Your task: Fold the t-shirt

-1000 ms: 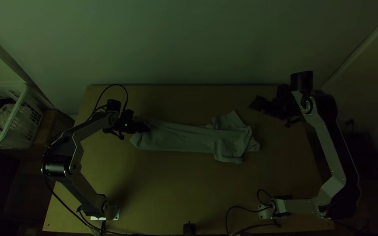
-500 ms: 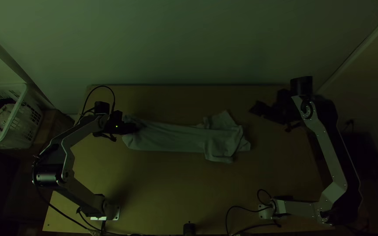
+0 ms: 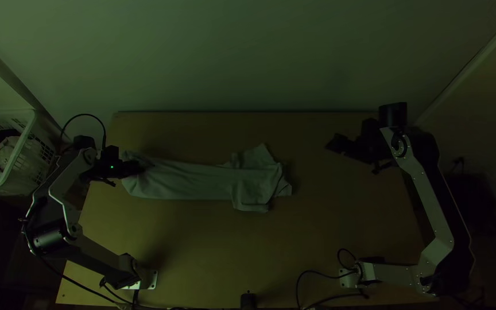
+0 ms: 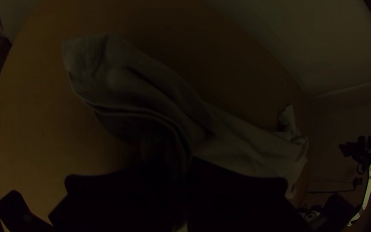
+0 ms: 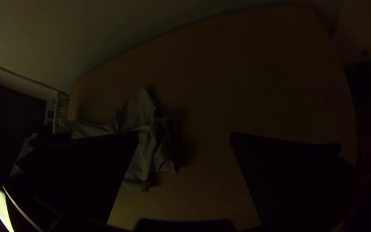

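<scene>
The left gripper (image 3: 139, 166) pinches the t-shirt (image 3: 202, 182) near its left end, maybe to pull it straight. The t-shirt lies long and thin on the table (image 3: 219, 247), rumpled at its right end. Both arms bend outward. The right gripper (image 5: 185, 134) is wide, maybe to leave the pulling alone.

Two wide black fingers (image 4: 237, 184) of the left gripper (image 3: 140, 167) close on a pinch of the grey t-shirt (image 4: 241, 148). The cloth lies lengthwise on the wooden table (image 4: 35, 133) in a long, narrow, folded strip. At one end, beside the gripper, it rounds into a broad lobe, where layered edges curve in a deep wrinkle and run down between the fingers. The other end, farther off, is crumpled, with a small piece poking out. Beyond the table are a pale wall (image 4: 318, 51) and the right arm (image 4: 369, 189), well apart from the cloth.
</scene>
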Controlling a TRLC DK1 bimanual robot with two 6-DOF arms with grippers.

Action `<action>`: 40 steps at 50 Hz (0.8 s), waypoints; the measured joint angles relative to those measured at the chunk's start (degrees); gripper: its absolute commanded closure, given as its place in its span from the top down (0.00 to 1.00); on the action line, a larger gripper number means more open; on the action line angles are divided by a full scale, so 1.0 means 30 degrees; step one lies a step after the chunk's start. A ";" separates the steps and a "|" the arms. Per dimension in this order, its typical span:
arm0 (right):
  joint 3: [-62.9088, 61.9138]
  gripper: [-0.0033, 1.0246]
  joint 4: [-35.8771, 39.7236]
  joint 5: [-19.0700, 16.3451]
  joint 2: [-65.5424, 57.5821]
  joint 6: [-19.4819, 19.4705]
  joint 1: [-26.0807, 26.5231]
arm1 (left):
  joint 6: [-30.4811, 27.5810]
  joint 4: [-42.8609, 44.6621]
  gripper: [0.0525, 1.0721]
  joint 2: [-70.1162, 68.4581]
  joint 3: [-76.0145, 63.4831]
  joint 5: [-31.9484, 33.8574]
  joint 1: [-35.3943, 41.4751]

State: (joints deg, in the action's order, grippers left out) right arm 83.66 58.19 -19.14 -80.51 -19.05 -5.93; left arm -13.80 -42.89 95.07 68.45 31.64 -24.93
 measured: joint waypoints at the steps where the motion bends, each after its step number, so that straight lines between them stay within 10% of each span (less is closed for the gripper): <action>1: 0.0000 0.95 -0.0051 0.0000 0.0000 0.0000 0.0000 | -0.0138 -0.0109 0.02 0.0000 0.0117 -0.0007 -0.0182; 40: -0.1668 0.95 -0.0969 0.0080 -0.0197 0.0000 0.0007 | 0.0554 -0.5894 0.02 -0.3825 0.4962 -0.0721 0.4138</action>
State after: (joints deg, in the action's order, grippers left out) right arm 78.65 55.29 -18.90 -81.10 -19.05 -5.91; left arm -12.14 -60.58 83.59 83.33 29.47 -12.51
